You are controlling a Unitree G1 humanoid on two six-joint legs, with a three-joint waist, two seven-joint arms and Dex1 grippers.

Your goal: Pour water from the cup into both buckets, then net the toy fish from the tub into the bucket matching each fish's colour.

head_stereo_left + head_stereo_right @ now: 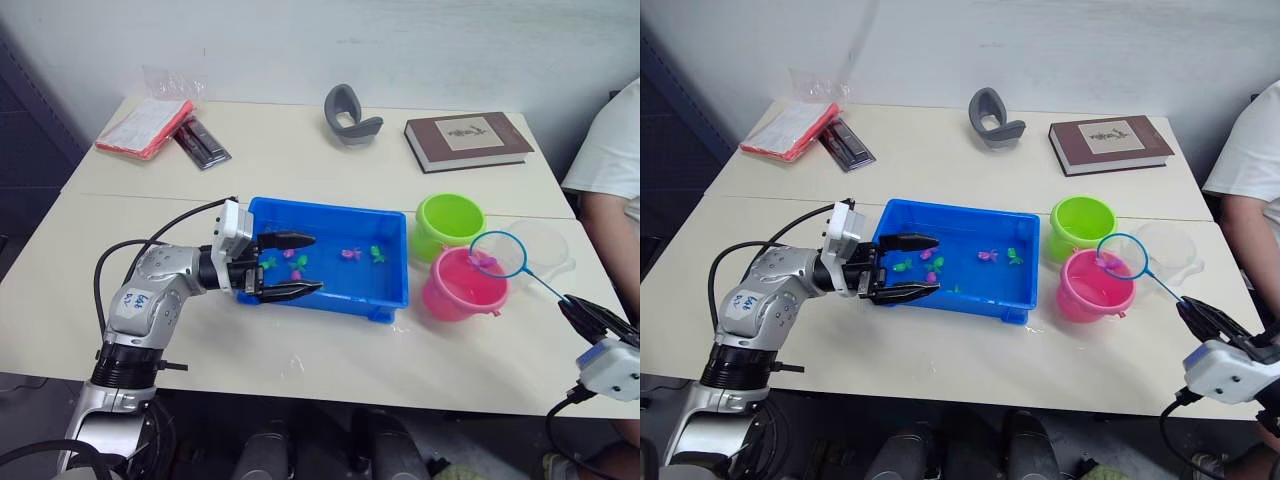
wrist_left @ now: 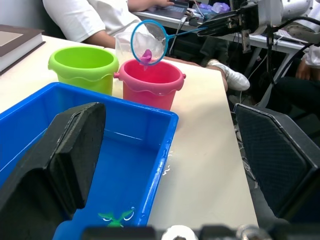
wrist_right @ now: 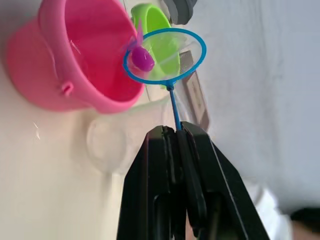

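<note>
Blue tub (image 1: 395, 290): one, mid-table, water inside.
Fish (image 1: 351, 254): about six counted in tub; one pink fish (image 3: 142, 59) lying in net (image 1: 499, 253).
Buckets: two, green (image 1: 449, 224) and pink (image 1: 462, 283), just beside tub; net held over pink.
Cup (image 1: 545, 246): one, behind pink bucket.
Left gripper (image 1: 290, 265): spread wide, straddling tub's rim.
Right gripper (image 3: 179, 134): clamped on net handle.

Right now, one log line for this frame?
right gripper: shut on net | pink fish in net over pink bucket | left gripper: open at tub
</note>
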